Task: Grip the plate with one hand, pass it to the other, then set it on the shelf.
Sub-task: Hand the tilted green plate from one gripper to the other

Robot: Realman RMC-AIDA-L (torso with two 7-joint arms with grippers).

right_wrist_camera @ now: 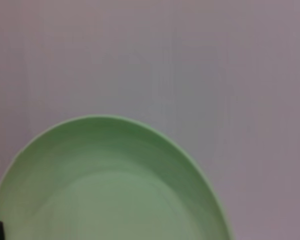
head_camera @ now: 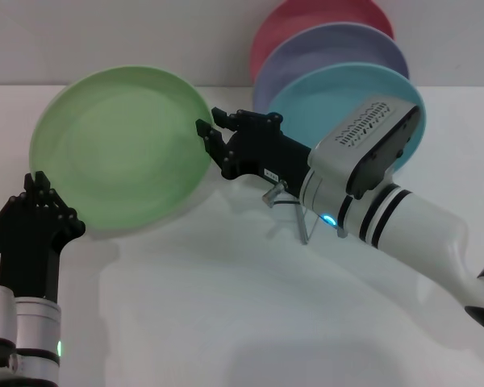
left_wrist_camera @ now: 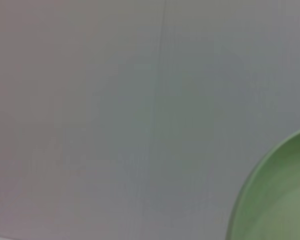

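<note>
The light-green plate (head_camera: 121,149) hangs tilted above the white table at the left. My right gripper (head_camera: 212,133), on the bulky white arm, is closing on the plate's right rim. The plate fills the lower part of the right wrist view (right_wrist_camera: 110,190). My left gripper (head_camera: 39,187), on the slim white arm, sits just at the plate's lower left rim; whether it touches the plate is unclear. The left wrist view shows only the plate's edge (left_wrist_camera: 280,195) off to one side. The silver wire shelf (head_camera: 286,197) stands behind the right gripper, mostly hidden by it.
A turquoise plate (head_camera: 323,101), a lavender plate (head_camera: 331,48) and a pink plate (head_camera: 306,20) stand upright in the rack at the back right. The white table (head_camera: 226,306) stretches in front of both arms. A grey wall is behind.
</note>
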